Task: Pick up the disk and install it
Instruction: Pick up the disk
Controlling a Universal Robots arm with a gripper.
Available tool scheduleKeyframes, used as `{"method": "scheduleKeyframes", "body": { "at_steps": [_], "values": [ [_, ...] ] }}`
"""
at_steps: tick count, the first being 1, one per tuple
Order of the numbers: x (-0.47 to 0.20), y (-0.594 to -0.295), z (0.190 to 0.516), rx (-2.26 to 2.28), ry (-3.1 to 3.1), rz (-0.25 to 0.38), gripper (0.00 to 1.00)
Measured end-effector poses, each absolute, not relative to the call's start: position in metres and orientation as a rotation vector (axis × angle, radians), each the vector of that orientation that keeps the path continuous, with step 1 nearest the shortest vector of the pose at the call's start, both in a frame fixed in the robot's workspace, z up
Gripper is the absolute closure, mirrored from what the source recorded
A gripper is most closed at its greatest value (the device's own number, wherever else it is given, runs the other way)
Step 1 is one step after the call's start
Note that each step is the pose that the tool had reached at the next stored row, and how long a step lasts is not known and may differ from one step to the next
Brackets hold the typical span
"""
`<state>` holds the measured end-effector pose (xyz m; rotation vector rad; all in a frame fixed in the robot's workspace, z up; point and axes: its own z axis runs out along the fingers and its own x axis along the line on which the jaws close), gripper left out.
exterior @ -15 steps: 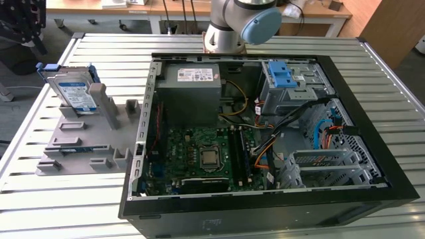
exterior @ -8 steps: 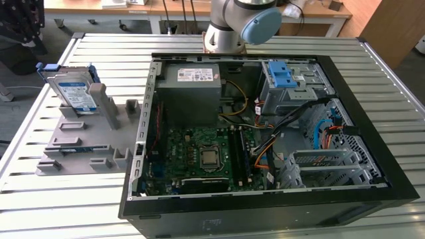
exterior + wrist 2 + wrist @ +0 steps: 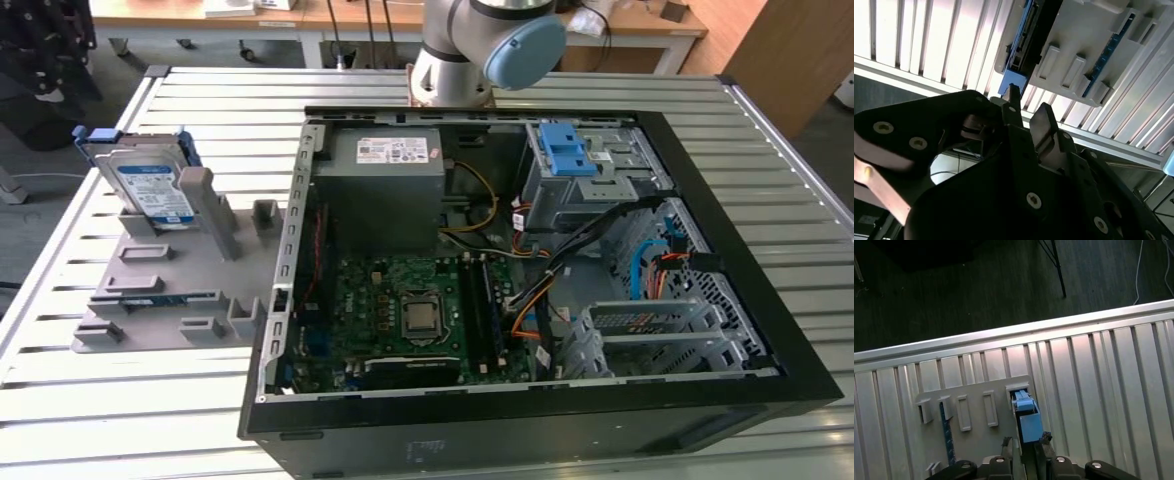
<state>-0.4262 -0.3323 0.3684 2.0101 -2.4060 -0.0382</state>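
One disk [image 3: 144, 180]; one grey holder fixture [image 3: 167, 300]; one open computer case [image 3: 534, 425]; one power supply [image 3: 387, 190]; one motherboard [image 3: 380, 300]; one robot arm [image 3: 467, 60]; one tabletop [image 3: 120, 420].

At ten o'clock in the exterior view, the disk [image 3: 144, 185] is showing silver metal, a white-and-blue label and blue rails against a grey holder [image 3: 160, 300], and the table [image 3: 80, 420] is gleaming in silver stripes. The case [image 3: 534, 430] is showing black around a green board [image 3: 400, 300], a grey box [image 3: 394, 195] with a white sticker, blue tabs [image 3: 567, 150] at one o'clock and orange wires [image 3: 534, 296]. The gripper [image 3: 1028, 107] is looking matte black in the second wrist view.
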Motion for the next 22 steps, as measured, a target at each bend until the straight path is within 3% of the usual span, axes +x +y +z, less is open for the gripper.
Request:
{"method": "scheduleKeyframes", "body": {
  "at_steps": [1,5,17,18,22],
  "values": [
    [-0.426,-0.332,0.368,2.017,-2.400,-0.038,0.65],
    [-0.426,-0.332,0.366,2.087,-2.340,-0.037,0.47],
    [-0.426,-0.332,0.353,2.169,-2.265,-0.032,0.46],
    [-0.426,-0.332,0.351,2.170,-2.265,-0.032,0.40],
    [-0.426,-0.332,0.345,2.173,-2.262,-0.032,0.40]
  ]
}}
